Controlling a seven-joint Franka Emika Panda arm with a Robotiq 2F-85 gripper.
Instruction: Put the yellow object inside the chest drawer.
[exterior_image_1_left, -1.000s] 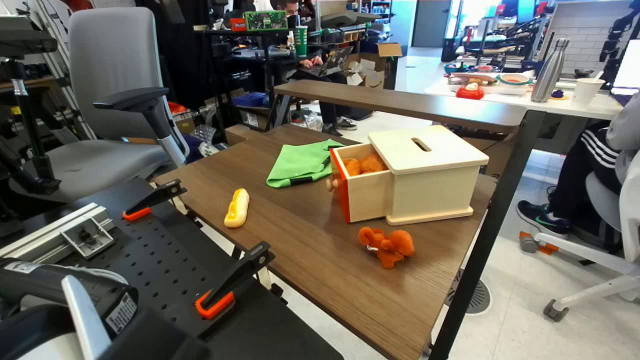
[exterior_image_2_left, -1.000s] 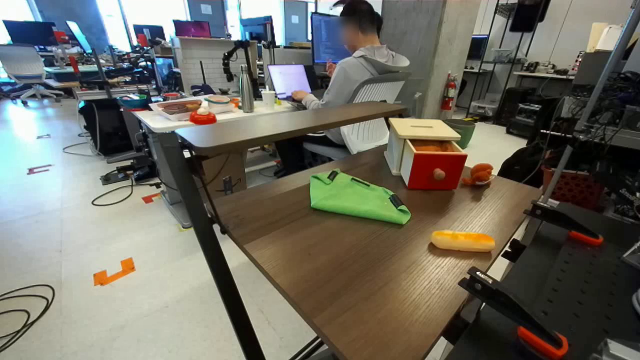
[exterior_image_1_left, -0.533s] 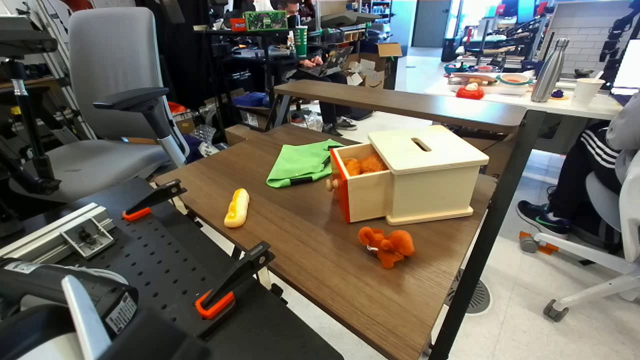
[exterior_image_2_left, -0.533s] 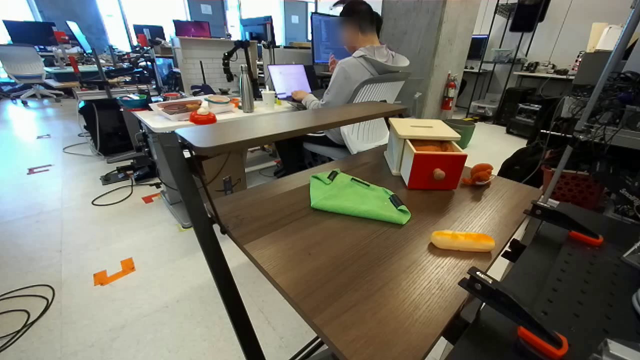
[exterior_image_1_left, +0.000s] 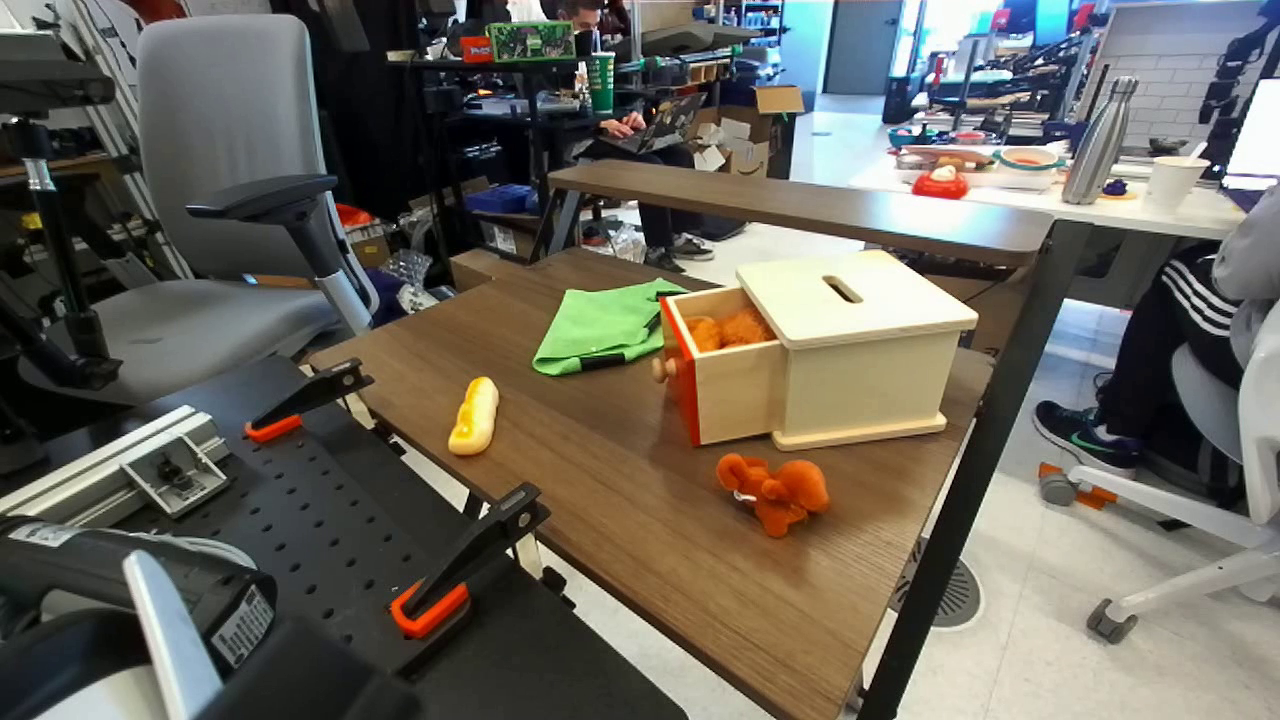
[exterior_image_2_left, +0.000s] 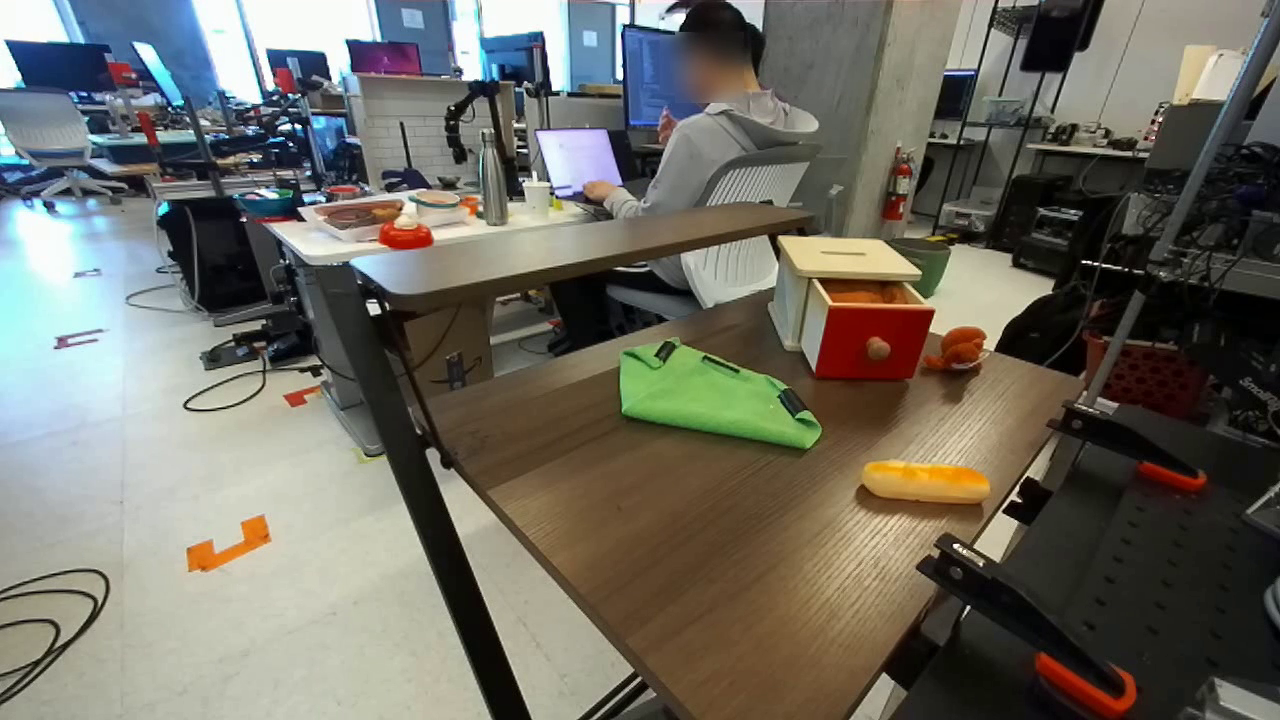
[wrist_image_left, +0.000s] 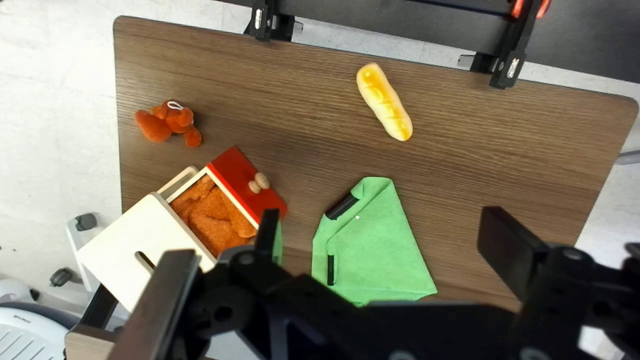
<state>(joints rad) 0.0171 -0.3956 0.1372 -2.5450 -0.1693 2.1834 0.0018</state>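
The yellow object (wrist_image_left: 385, 102), a small bread-like oblong, lies on the brown table near the edge by the black pegboard. It also shows in both exterior views (exterior_image_1_left: 474, 416) (exterior_image_2_left: 926, 482). The chest drawer (wrist_image_left: 247, 185) has a red-orange front with a wooden knob and is pulled partly out of the cream chest (exterior_image_1_left: 870, 360). Orange fuzzy stuff (wrist_image_left: 212, 212) lies inside the drawer. My gripper (wrist_image_left: 381, 217) is open and empty, high above the table, with the green cloth below between its fingers. The yellow object is ahead of the fingertips, apart from them. Only the second exterior view shows my fingers, at its top edge.
A green cloth (exterior_image_2_left: 715, 395) with black strips lies beside the drawer. An orange plush toy (exterior_image_1_left: 775, 492) sits near the chest. A raised wooden shelf (exterior_image_1_left: 800, 205) runs along the table's far side. Black clamps (exterior_image_2_left: 1025, 620) on the pegboard (exterior_image_1_left: 330, 560) reach the table edge.
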